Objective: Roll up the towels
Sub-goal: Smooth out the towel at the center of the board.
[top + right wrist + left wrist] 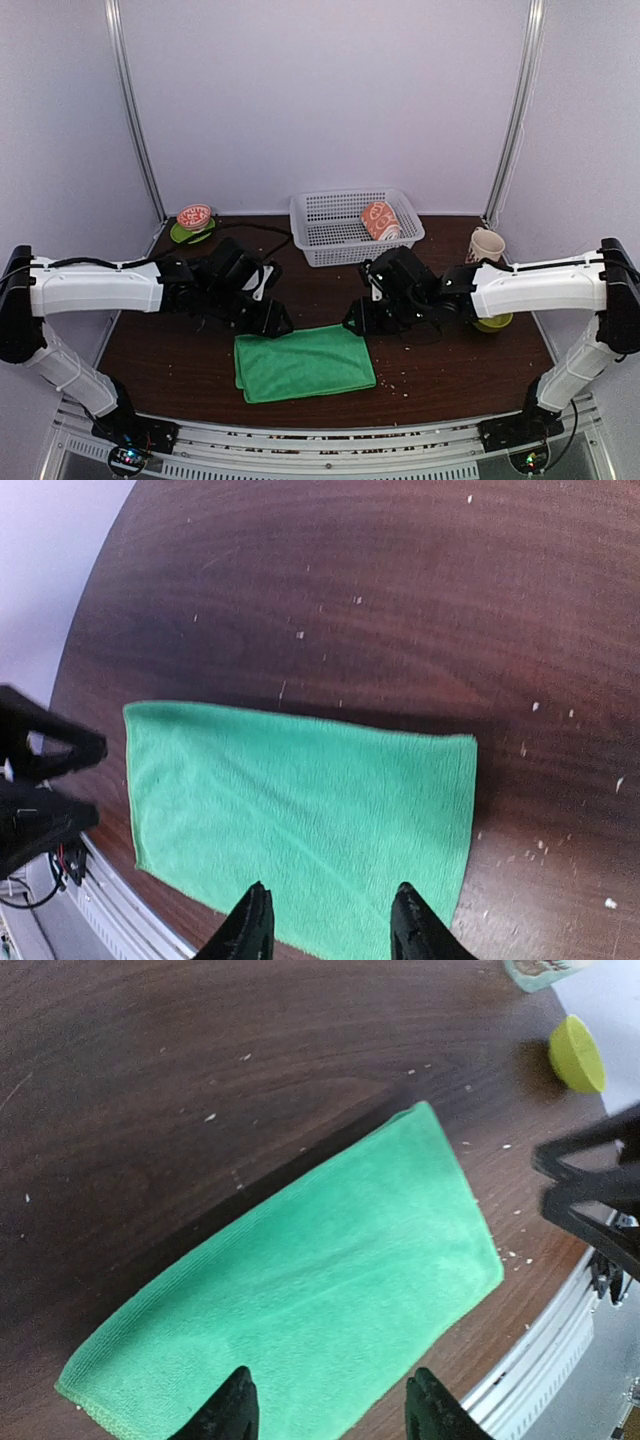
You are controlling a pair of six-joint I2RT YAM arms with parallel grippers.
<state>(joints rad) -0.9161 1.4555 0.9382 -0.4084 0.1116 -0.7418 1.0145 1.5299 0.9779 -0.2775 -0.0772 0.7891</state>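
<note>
The green towel (pixel 303 362) lies folded flat on the dark wooden table near the front edge. It also shows in the left wrist view (pixel 300 1290) and the right wrist view (pixel 300 820). The peach-orange bunny towel (pixel 380 220) sits rolled inside the white basket (pixel 330 235) at the back. My left gripper (pixel 272 318) hovers open over the green towel's far left corner, empty; in its own view the gripper (pixel 330 1410) stands over the cloth. My right gripper (pixel 358 318) hovers open over the far right corner, empty, and its own view shows the gripper (pixel 328 925) above the cloth.
A green saucer with a red-patterned item (pixel 193 222) stands at the back left. A patterned cup (pixel 485 245) stands at the back right, and a green dish (pixel 492 322) lies under the right arm. The metal rail (pixel 300 445) runs along the front edge.
</note>
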